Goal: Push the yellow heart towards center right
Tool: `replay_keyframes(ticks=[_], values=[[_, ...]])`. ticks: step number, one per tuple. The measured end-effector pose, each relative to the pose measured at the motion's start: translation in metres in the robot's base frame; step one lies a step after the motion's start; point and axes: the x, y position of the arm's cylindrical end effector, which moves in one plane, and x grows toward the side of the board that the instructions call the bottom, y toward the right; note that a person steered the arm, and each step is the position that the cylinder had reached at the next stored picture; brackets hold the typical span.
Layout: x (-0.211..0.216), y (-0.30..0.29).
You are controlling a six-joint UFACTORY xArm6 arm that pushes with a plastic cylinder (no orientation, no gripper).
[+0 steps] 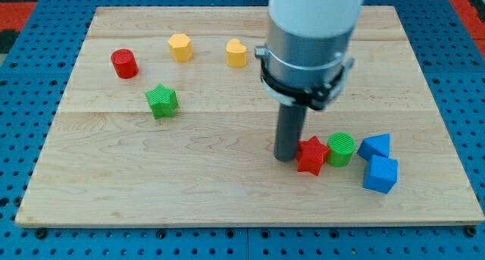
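The yellow heart (236, 53) lies near the view's top, a little left of the middle of the wooden board (189, 192). My tip (286, 157) rests on the board well below and to the right of the heart, touching or nearly touching the left side of a red star (311, 155). The arm's wide white and grey body (311, 40) stands just to the right of the heart and hides the board behind it.
A yellow hexagon (180, 47) and a red cylinder (123, 64) lie at the top left, with a green star (161, 101) below them. Right of the red star are a green cylinder (342, 148), a blue triangle (376, 146) and a blue cube (380, 174).
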Motion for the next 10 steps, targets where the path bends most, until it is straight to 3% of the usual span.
replay_keyframes(ticks=[1,2,3,4,6,7,8,9,10], values=[[-0.016,0.028],[0.036,0.045],[0.012,0.021],[-0.058,-0.050],[-0.181,0.020],[-0.249,-0.034],[-0.222,-0.069],[-0.142,-0.037],[-0.111,-0.016]])
